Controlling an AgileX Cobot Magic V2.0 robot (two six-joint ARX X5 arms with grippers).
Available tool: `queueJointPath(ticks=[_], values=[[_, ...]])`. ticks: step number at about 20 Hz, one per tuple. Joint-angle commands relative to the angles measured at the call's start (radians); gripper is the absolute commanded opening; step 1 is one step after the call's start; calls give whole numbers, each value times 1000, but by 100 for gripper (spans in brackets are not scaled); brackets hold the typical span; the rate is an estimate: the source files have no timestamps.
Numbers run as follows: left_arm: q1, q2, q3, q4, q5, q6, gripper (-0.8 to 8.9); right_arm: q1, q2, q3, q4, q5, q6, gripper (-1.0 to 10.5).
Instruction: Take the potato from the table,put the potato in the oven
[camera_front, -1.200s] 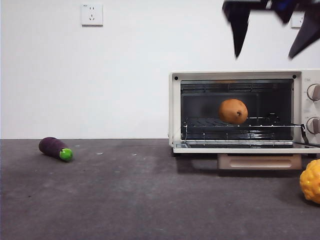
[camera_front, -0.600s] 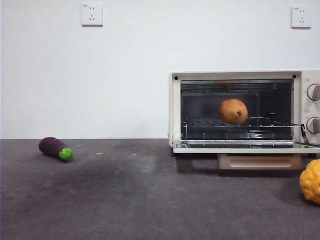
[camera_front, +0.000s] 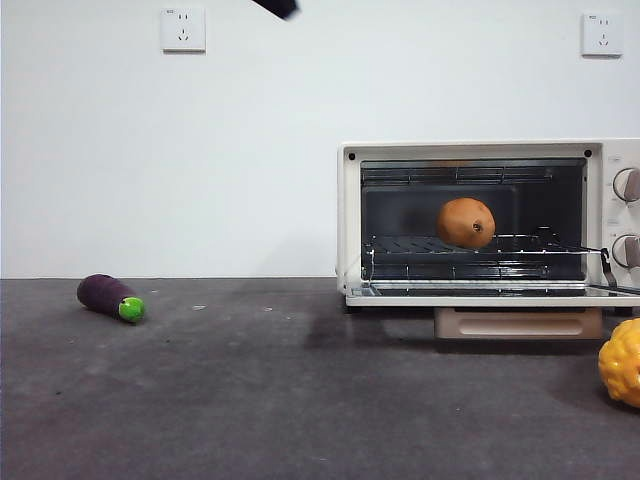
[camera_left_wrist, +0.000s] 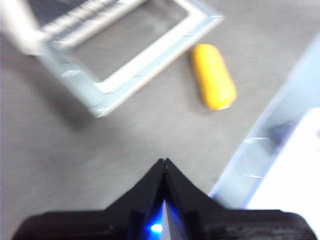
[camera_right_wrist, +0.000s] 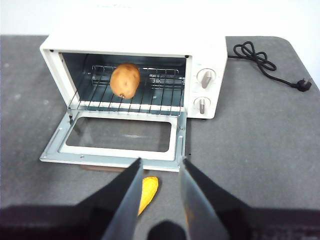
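- Gone from the front view's upper right are the two dark jaw tips that hung above the oven (camera_front: 485, 225) a second ago; now only a small black tip (camera_front: 277, 7) pokes in at the top edge, left of centre (which arm it belongs to I cannot tell from that view).
- The potato (camera_front: 466, 222) has not shifted: it lies on the wire rack (camera_front: 470, 246) inside the oven, its small dark spot facing outward, nothing touching it.
- The oven door (camera_right_wrist: 117, 142) is folded down flat on the table (camera_front: 250, 390), its beige handle (camera_front: 518, 323) at the front.
- My right gripper (camera_right_wrist: 159, 165) hangs high above the table in front of the open door, jaws spread apart with nothing between them; I look down on the potato from here, well clear of it.
- My left gripper (camera_left_wrist: 164, 162) is raised over the table too, jaws pressed together to a point, empty.
- The bumpy yellow fruit (camera_front: 622, 361) lies on the table just in front of the door's right corner (my left wrist camera shows it blurred, near the door frame).
- The purple eggplant (camera_front: 110, 297) with its green tip lies far off to the left, well apart from the oven.
- The oven's black power cord (camera_right_wrist: 265, 65) trails loose on the table beside it.
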Motion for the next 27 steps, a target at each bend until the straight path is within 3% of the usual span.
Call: queueJointPath(ticks=[1, 6, 11, 18, 23, 27], values=[[50, 39, -6, 42, 107, 15, -6, 1, -45, 3, -31, 3, 43, 122], [183, 142, -6, 128, 291, -3, -7, 1, -102, 3, -90, 19, 48, 88], [309, 272, -6, 180, 454, -71, -7, 1, -126, 3, -108, 19, 48, 58], [412, 473, -6, 200, 527, -149, -7, 1, -126, 3, -107, 56, 70, 58], [428, 595, -6, 262, 640, -216, -7, 1, -126, 3, -104, 87, 73, 49], [424, 665, -6, 320, 641, -310, -7, 1, -126, 3, -98, 108, 73, -12]])
